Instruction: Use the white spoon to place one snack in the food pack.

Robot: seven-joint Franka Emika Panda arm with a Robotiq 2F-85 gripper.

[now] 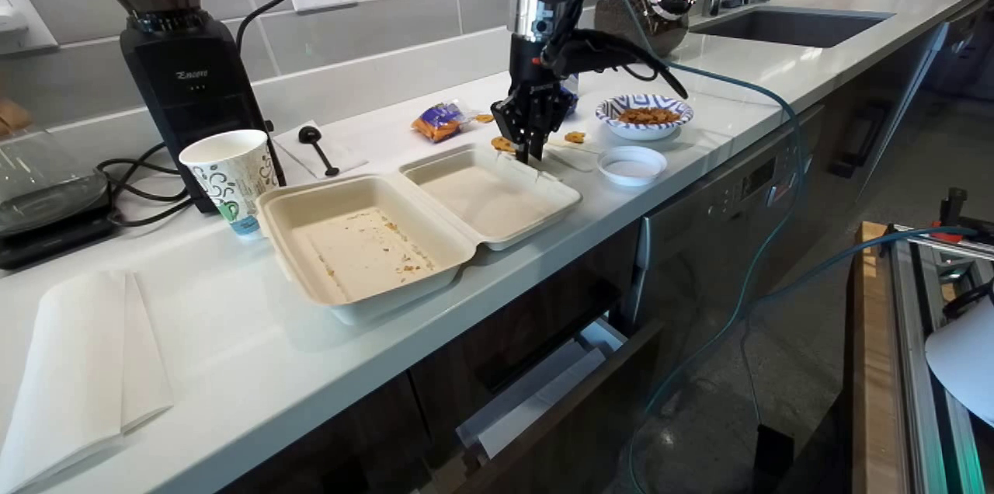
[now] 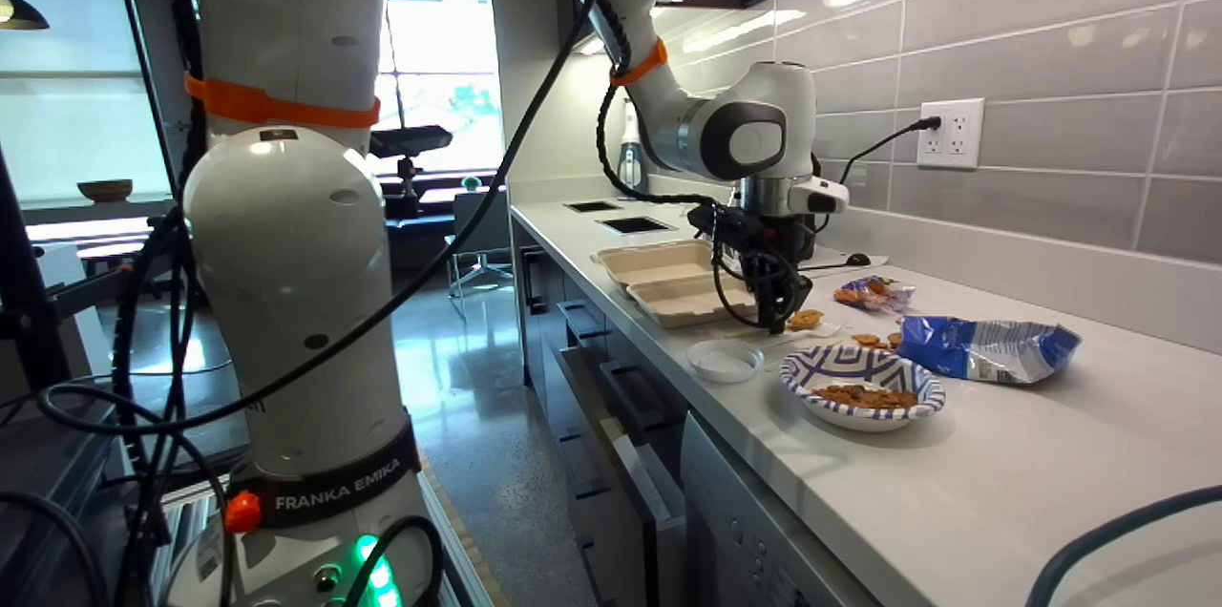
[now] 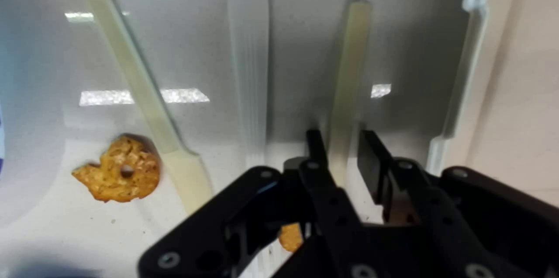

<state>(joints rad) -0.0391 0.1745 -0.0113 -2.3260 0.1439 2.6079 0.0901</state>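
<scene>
Where the gripper (image 3: 340, 137) gapes, a pale handle (image 3: 349, 64) lies.

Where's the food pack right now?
In an exterior view, the food pack lies open on the counter, left of centre, between the paper cup and the small white dish; in the wrist view, its edge shows at the right.

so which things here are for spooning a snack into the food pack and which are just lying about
For the job:
white spoon, probably the pale-handled one between the fingers
loose orange-brown snack
cream clamshell box

Apparently lying about:
coffee grinder
paper cup
black scoop
wrapped packet
folded paper
</scene>
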